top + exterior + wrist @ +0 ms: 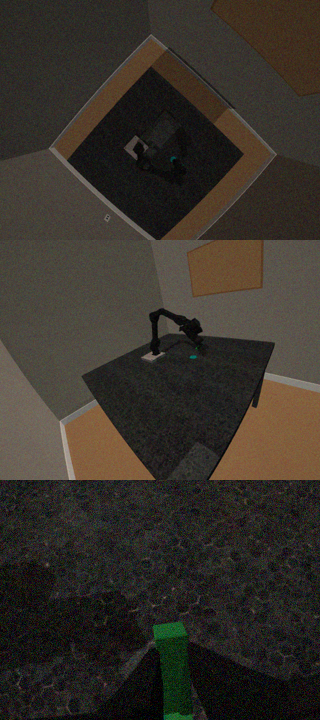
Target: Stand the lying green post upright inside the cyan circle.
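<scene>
The green post point(176, 675) point(197, 347) is held between the two dark fingers. In the wrist view one end sticks out past the fingertips and the rest runs down to the bottom edge of the view. In the exterior view only a small green bit shows under the gripper; the post's exact tilt cannot be told. My gripper point(171, 652) is shut on the post and points steeply downward, apparently a little above the table. The cyan circle point(172, 159) point(193, 357) lies flat on the table, near the gripper but not under it in the exterior view. The arm partly covers it in the top view.
The dark table point(116, 180) point(155, 400) carries the arm's pale base plate point(131, 147) point(148, 358). The black arm point(154, 329) reaches from it over the table. A lighter grey patch point(162, 129) point(199, 462) shows on the table top. The arm casts a shadow in the wrist view.
</scene>
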`<state>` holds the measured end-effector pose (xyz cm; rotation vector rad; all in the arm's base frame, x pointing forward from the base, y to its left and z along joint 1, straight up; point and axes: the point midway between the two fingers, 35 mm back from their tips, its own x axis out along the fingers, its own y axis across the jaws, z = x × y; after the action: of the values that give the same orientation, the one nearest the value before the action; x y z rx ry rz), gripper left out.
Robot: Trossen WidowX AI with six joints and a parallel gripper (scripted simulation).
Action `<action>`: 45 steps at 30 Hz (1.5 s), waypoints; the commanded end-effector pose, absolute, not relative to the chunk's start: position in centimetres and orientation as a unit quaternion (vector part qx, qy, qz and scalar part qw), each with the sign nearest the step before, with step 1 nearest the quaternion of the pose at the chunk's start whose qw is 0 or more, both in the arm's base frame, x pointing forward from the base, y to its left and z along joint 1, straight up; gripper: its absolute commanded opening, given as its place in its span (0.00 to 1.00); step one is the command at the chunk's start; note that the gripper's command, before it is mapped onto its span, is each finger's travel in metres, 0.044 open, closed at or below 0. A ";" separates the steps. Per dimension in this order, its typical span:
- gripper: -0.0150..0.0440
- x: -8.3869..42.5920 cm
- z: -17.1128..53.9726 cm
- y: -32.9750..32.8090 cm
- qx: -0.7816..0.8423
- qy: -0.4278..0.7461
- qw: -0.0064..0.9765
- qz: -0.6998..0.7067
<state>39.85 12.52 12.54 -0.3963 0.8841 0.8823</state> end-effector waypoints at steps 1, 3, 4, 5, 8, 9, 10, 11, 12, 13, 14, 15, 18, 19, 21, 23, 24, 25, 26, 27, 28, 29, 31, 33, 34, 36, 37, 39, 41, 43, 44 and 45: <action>0.29 39.9 12.6 12.4 -0.173 0.402 0.800 0.412; 0.29 40.0 12.6 12.4 -0.169 0.397 0.802 0.413; 0.29 40.0 12.6 12.4 -0.167 0.394 0.804 0.413; 0.29 40.0 12.5 12.4 -0.165 0.392 0.805 0.414; 0.29 40.1 12.5 12.4 -0.159 0.384 0.809 0.415; 0.29 40.2 12.5 12.3 -0.158 0.382 0.810 0.416; 0.29 40.2 12.5 12.3 -0.156 0.379 0.812 0.416; 0.29 40.2 12.5 12.3 -0.154 0.377 0.813 0.417; 0.29 40.2 12.5 12.3 -0.152 0.374 0.814 0.417; 0.29 40.3 12.5 12.3 -0.150 0.372 0.815 0.418; 0.29 40.3 12.5 12.3 -0.148 0.369 0.816 0.418; 0.29 40.3 12.5 12.2 -0.146 0.367 0.818 0.419; 0.29 40.4 12.5 12.2 -0.141 0.359 0.821 0.421; 0.29 40.4 12.5 12.2 -0.139 0.357 0.822 0.421; 0.29 40.5 12.5 12.1 -0.136 0.352 0.824 0.422; 0.29 40.5 12.6 12.1 -0.132 0.347 0.827 0.423; 0.29 40.5 12.6 12.1 -0.130 0.344 0.828 0.424; 0.29 40.5 12.6 12.0 -0.129 0.341 0.829 0.425; 0.29 40.5 12.6 12.0 -0.127 0.339 0.830 0.425; 0.29 40.5 12.6 12.0 -0.125 0.336 0.831 0.426; 0.29 40.6 12.6 12.0 -0.124 0.334 0.832 0.426; 0.29 40.6 12.6 12.0 -0.122 0.331 0.833 0.427; 0.29 40.6 12.6 11.9 -0.119 0.326 0.834 0.428; 0.29 40.6 12.6 11.9 -0.115 0.321 0.836 0.429; 0.29 40.6 12.6 11.8 -0.114 0.318 0.837 0.430; 0.29 40.6 12.7 11.8 -0.111 0.313 0.839 0.431; 0.29 40.6 12.7 11.8 -0.109 0.310 0.840 0.432; 0.29 40.6 12.7 11.7 -0.106 0.305 0.841 0.433; 0.29 40.6 12.7 11.7 -0.103 0.300 0.843 0.435; 0.29 40.6 12.7 11.6 -0.100 0.295 0.844 0.436; 0.29 40.6 12.8 11.6 -0.099 0.292 0.845 0.437; 0.29 40.6 12.8 11.6 -0.097 0.290 0.846 0.437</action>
<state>40.71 11.65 12.67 -0.2206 0.6276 0.9198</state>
